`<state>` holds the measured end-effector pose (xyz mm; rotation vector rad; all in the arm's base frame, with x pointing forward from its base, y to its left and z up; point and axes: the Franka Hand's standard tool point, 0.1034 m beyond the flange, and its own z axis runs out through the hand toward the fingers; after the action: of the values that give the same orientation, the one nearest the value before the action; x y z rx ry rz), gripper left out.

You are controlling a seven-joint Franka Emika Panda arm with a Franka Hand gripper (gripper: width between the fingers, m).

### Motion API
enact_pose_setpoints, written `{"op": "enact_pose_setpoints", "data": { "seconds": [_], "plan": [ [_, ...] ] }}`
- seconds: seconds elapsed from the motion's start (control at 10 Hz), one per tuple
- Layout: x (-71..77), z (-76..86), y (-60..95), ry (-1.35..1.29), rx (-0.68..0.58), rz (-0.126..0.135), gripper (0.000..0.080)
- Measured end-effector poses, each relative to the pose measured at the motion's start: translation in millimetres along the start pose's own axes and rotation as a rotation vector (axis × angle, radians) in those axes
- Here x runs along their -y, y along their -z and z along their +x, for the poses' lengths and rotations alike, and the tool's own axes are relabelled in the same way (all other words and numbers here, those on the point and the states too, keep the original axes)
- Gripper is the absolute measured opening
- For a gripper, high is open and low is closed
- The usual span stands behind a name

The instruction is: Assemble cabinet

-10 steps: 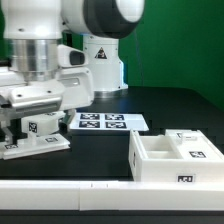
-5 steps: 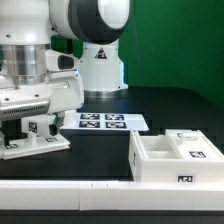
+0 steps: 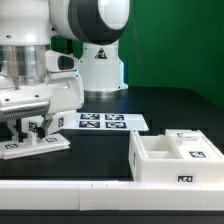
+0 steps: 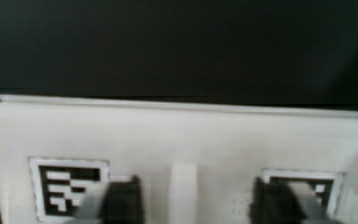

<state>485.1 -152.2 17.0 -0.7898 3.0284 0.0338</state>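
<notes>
- Progress looks early: the cabinet body (image 3: pixel 172 158) (an open white box with inner compartments) stands alone, to the exterior view's right of the marker board (image 3: pixel 100 122) and nearer the camera, with one panel fitted over the right part of its open top.
- A loose panel (image 3: pixel 40 144) lies flat to the exterior view's left of the marker board, well apart from the body.
- The gripper (image 3: pixel 33 132) sits low over that panel. The wrist view shows its fingers (image 4: pixel 123 203) on either side of a raised strip, but I cannot tell whether they are pinching it.
- Left to do, as I judge it: secure the panel, carry it across and fit it.
</notes>
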Motion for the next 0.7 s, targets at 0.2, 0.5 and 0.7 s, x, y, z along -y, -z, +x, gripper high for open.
{"op": "enact_pose_setpoints", "data": {
  "seconds": [0.2,0.5,0.7],
  "plan": [
    [-3.7,-2.5,-0.4,0.006,0.0,-0.005,0.0063],
    [-42.8,-23.7,7.1,-0.009,0.014,0.002,0.0063],
    [-61.1,-33.4,12.7,-0.006,0.021,-0.015,0.0063]
  ]
}}
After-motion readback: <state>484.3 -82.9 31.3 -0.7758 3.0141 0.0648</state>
